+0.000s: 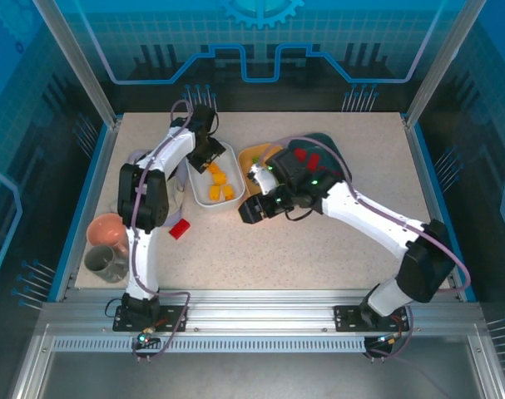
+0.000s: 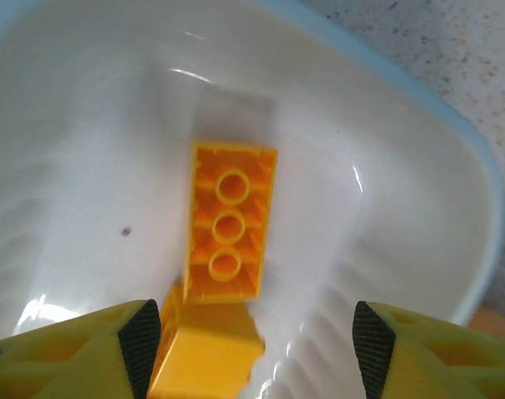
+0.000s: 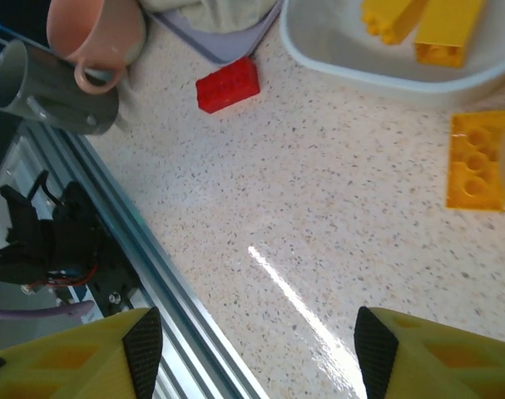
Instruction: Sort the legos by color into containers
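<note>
Desk with two robot arms sorting small studded bricks by colour. The left end effector (image 2: 256, 332) hangs low over the white tray (image 1: 200, 193), its jaws spread wide with nothing between them. Directly under it an orange-yellow brick (image 2: 227, 223) lies free on the tray floor. This looks like the drop-off end of a placement. That brick lies hollow side up, three round tubes showing, its long axis running straight away from the wrist camera, and its near end rests on another yellow brick (image 2: 206, 353). The right end effector (image 3: 258, 341) hovers over bare desk near the tray's front edge, jaws also wide and holding nothing. A loose yellow brick (image 3: 477, 160) lies on the desk just outside the white tray, underside up, long axis pointing toward the tray. A red brick (image 3: 227, 85) lies farther off near the pink cup (image 3: 98, 33) and grey mug (image 3: 44, 87), long axis slightly slanted. The next move probably calls for the right arm to shift sideways over the red brick, line its jaws across the short side, and descend.
</note>
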Controlling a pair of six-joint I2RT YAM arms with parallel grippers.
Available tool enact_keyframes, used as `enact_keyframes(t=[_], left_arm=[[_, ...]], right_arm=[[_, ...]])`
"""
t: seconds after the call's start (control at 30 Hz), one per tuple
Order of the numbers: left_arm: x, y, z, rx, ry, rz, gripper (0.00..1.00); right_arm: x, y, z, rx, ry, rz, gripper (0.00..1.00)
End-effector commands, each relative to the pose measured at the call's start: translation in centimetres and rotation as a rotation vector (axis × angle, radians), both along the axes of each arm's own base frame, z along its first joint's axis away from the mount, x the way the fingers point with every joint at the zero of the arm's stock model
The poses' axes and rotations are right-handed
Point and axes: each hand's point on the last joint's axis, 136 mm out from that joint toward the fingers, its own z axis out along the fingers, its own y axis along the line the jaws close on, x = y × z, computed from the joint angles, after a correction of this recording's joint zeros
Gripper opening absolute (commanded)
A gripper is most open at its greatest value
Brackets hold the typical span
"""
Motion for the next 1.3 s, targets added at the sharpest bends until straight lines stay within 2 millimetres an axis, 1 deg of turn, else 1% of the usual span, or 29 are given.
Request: enact_keyframes(t=[0.0, 0.03, 0.07, 0.1, 0.13, 0.17, 0.23, 0.3, 0.33, 0.4, 0.43, 0.5, 0.57, 0.6, 0.63, 0.67, 0.7, 0.77, 0.83, 0.9, 1.03, 1.1, 1.17, 1.2, 1.27], left_arm=[[-4.9, 1.9, 7.8, 0.058, -0.07, 0.009, 0.67], [-6.7, 2.7, 8.7, 0.073, -0.076, 0.036, 0.68], [-9.2, 3.8, 10.1, 0.092, -0.091, 0.074, 0.69], [-11.7, 4.9, 11.0, 0.108, -0.103, 0.104, 0.7], [-13.8, 5.6, 11.7, 0.118, -0.111, 0.122, 0.71], [-16.4, 6.4, 12.0, 0.127, -0.108, 0.146, 0.71], [-21.1, 7.8, 12.1, 0.134, -0.104, 0.184, 0.72], [-25.7, 9.1, 12.1, 0.134, -0.106, 0.227, 0.72], [-27.5, 9.5, 12.0, 0.128, -0.111, 0.245, 0.72], [-31.2, 10.3, 11.8, 0.112, -0.127, 0.271, 0.72], [-32.3, 10.5, 11.8, 0.106, -0.135, 0.28, 0.73], [-34.9, 10.9, 11.7, 0.094, -0.148, 0.279, 0.73], [-36.6, 11.3, 11.9, 0.097, -0.151, 0.266, 0.73], [-37.3, 11.4, 12.0, 0.1, -0.152, 0.255, 0.73], [-37.9, 11.5, 12.2, 0.106, -0.15, 0.244, 0.73], [-38.3, 11.6, 12.4, 0.107, -0.155, 0.235, 0.73], [-38.7, 11.6, 12.6, 0.106, -0.161, 0.227, 0.74], [-39.1, 11.6, 12.8, 0.1, -0.17, 0.217, 0.74], [-39.4, 11.6, 12.8, 0.098, -0.171, 0.205, 0.74], [-39.7, 11.5, 12.7, 0.099, -0.168, 0.195, 0.74], [-40.1, 11.5, 12.8, 0.106, -0.165, 0.172, 0.74], [-40.1, 11.4, 12.6, 0.104, -0.157, 0.163, 0.74], [-40.1, 11.3, 12.5, 0.098, -0.156, 0.156, 0.74], [-40.1, 11.2, 12.5, 0.096, -0.155, 0.156, 0.74], [-40.1, 11.2, 12.5, 0.093, -0.152, 0.152, 0.74]], right_arm=[[-0.9, 3.2, 0.6, -0.041, -0.087, 0.114, 0.65], [-1.3, 4.2, 0.4, -0.054, -0.094, 0.14, 0.66], [-1.7, 5.3, -0.1, -0.065, -0.094, 0.164, 0.67], [-2.1, 6.5, -0.5, -0.071, -0.091, 0.179, 0.68], [-2.5, 7.6, -1.0, -0.071, -0.08, 0.191, 0.68], [-3.0, 8.9, -1.4, -0.063, -0.067, 0.204, 0.69], [-3.6, 11.0, -2.8, -0.071, -0.042, 0.194, 0.73], [-3.7, 12.9, -4.2, -0.105, -0.034, 0.155, 0.77], [-3.7, 13.6, -4.8, -0.129, -0.033, 0.131, 0.81], [-3.5, 15.1, -6.3, -0.191, -0.039, 0.068, 0.92], [-3.5, 15.7, -6.9, -0.213, -0.044, 0.047, 0.99], [-3.1, 16.9, -7.9, -0.253, -0.062, 0.006, 1.0], [-2.6, 18.0, -8.6, -0.277, -0.071, -0.033, 1.0], [-2.2, 18.3, -9.3, -0.301, -0.073, -0.059, 1.0], [-1.8, 18.5, -10.2, -0.325, -0.073, -0.084, 1.0], [-1.3, 18.2, -11.2, -0.368, -0.076, -0.119, 1.0], [-0.8, 18.2, -11.7, -0.395, -0.078, -0.152, 1.0], [0.2, 18.0, -12.8, -0.434, -0.082, -0.213, 1.0], [0.7, 18.9, -13.4, -0.41, -0.076, -0.245, 1.0], [1.1, 19.8, -13.7, -0.374, -0.075, -0.276, 1.0], [2.4, 20.6, -14.6, -0.337, -0.064, -0.371, 1.0], [2.7, 21.4, -15.0, -0.302, -0.044, -0.385, 1.0], [3.1, 22.4, -14.9, -0.266, -0.056, -0.378, 1.0], [3.2, 22.7, -14.9, -0.262, -0.065, -0.379, 1.0], [3.7, 22.4, -15.4, -0.275, -0.06, -0.414, 1.0]])
